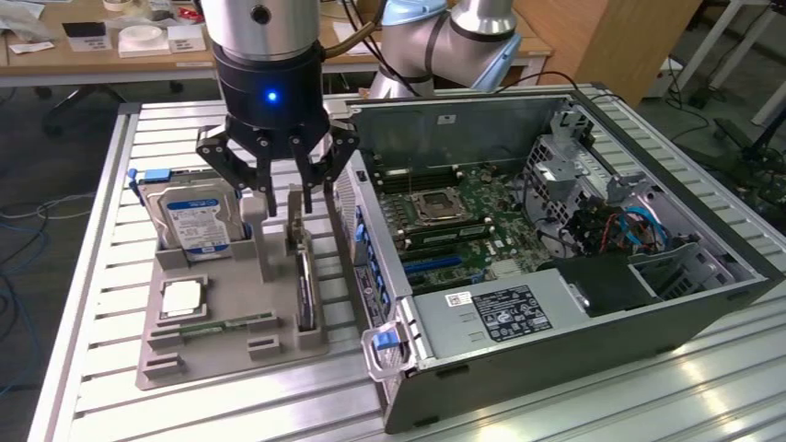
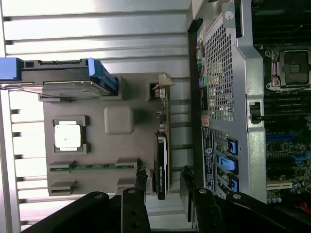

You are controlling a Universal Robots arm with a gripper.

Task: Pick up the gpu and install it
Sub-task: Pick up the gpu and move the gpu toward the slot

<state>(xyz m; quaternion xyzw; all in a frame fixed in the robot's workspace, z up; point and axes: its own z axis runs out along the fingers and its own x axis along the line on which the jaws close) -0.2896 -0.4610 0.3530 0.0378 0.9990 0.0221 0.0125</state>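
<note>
Two fingers of the gripper [image 1: 293,193] stand partly spread, gripping nothing, one on either side of the gpu [image 1: 304,281]. It stands on edge in the grey holder tray [image 1: 209,354], beside the open computer case [image 1: 590,331].

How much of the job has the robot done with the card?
Nothing is finished yet. The gpu stands in its gray holder. The open gripper is right at it, a finger on each side, not gripping. It is not lifted, nor in the open computer.
</note>
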